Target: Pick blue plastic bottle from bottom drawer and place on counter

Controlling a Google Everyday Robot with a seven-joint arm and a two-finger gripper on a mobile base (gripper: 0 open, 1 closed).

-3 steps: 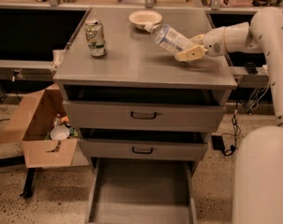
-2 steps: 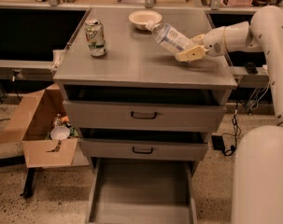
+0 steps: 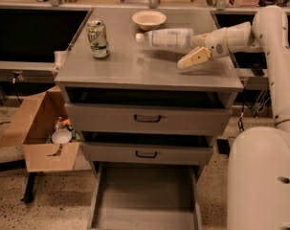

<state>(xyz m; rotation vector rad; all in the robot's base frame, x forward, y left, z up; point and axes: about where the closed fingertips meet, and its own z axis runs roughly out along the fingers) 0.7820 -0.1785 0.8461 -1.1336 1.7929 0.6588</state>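
The blue plastic bottle [image 3: 164,37], clear with a white cap and a pale label, is level over the back right of the counter [image 3: 135,66], cap pointing left. I cannot tell if it rests on the top. My gripper [image 3: 186,51] reaches in from the right at the bottle's base end. It is open, and its tan lower finger [image 3: 193,57] hangs clear below the bottle. The bottom drawer [image 3: 144,195] is pulled out at the foot of the cabinet and its grey tray is bare.
A green-and-white soda can [image 3: 98,39] stands at the counter's back left. A cream bowl [image 3: 149,18] sits at the back middle. An open cardboard box [image 3: 41,133] of clutter is on the floor to the left. My white arm and base [image 3: 262,171] fill the right side.
The bottle has swung from a tilt in my grip to level, with its cap further left. The lower finger has come away from it. The arm has barely moved.
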